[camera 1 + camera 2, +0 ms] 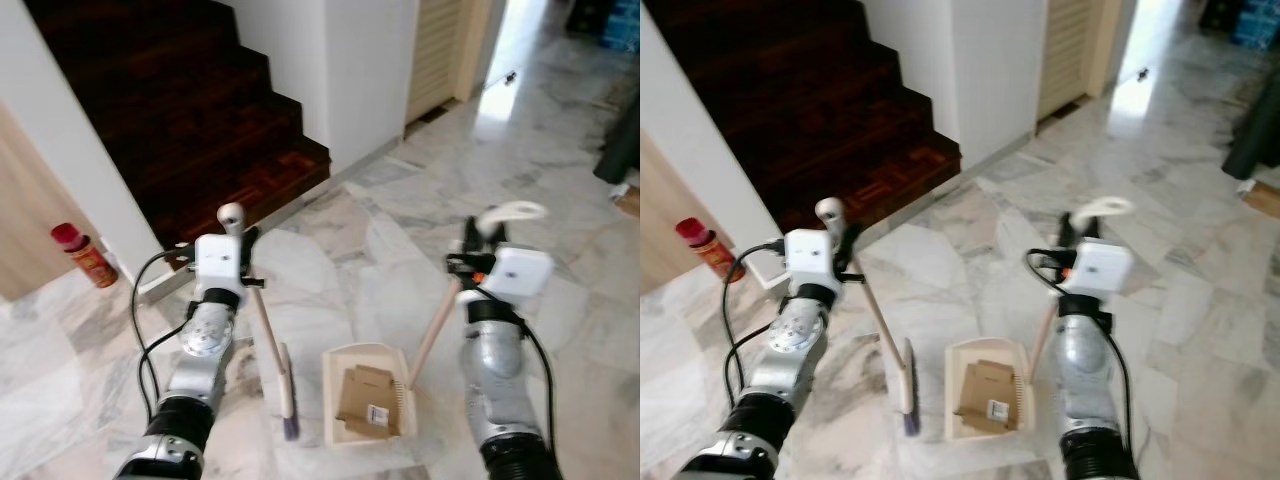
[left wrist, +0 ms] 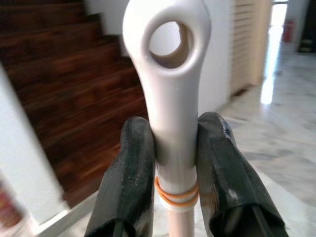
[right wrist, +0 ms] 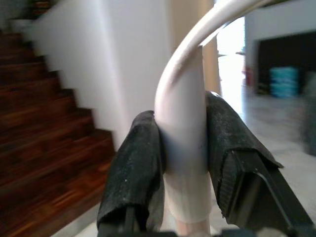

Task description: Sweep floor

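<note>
My left gripper is shut on the cream handle of a broom, whose brush head rests on the marble floor. The left wrist view shows both black fingers clamped on the handle below its hanging hole. My right gripper is shut on the dustpan handle, seen close up as a white curved grip. The cream dustpan sits on the floor between the arms and holds flat cardboard pieces.
A dark wooden staircase rises ahead on the left beside a white wall. A red bottle stands on the floor at the far left. Marble floor stretches to the right toward a bright doorway.
</note>
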Motion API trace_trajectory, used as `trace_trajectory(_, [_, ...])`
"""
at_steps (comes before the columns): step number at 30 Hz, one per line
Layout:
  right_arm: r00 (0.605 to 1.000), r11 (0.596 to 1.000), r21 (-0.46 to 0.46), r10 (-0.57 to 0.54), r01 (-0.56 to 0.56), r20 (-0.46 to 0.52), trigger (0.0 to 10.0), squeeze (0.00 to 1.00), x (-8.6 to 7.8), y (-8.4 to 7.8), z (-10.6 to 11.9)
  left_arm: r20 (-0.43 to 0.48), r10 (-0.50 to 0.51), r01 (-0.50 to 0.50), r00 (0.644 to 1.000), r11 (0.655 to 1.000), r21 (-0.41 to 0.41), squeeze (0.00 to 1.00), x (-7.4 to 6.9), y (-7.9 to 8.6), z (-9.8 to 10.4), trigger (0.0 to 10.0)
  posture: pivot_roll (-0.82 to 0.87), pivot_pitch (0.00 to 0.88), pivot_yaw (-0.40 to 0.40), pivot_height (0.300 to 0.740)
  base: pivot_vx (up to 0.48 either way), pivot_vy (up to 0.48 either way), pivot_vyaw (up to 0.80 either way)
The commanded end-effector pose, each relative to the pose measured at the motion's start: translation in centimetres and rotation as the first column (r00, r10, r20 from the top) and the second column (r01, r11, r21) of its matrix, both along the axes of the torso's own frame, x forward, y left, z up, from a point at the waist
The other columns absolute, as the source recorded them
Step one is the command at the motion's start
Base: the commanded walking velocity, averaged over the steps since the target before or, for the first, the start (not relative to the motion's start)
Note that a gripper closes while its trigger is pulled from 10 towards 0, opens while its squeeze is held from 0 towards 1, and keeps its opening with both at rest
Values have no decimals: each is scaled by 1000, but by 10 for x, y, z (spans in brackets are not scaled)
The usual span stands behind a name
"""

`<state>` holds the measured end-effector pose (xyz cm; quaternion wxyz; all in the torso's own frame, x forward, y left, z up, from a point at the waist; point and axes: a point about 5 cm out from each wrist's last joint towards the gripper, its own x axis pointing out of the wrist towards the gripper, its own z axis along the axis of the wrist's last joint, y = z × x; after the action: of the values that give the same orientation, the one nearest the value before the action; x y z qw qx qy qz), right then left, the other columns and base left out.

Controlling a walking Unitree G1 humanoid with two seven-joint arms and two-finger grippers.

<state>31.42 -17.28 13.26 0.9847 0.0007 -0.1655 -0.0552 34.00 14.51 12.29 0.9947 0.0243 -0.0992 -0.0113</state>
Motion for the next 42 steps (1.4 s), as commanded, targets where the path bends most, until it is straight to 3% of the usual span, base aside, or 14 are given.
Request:
trace_trajectory(1, [997,999,41,-2,-1,71,10000,0,2,1,14,51,-12,11,999,1000,22,0,2,-2,11,10000,-188,0,111,740,0,304,0])
trace_trajectory(30, [997,998,58,17,-22,75,10000,0,4,7,15,59,-21,18,998,999,52,0,5,0,16,10000,-141,0,127,740,0,306,0])
trace_trajectory(42, [996,997,52,53,-56,66,10000,0,9,12,15,78,14,-19,997,998,60,0,1,7,17,10000,-95,0,93,740,0,303,44])
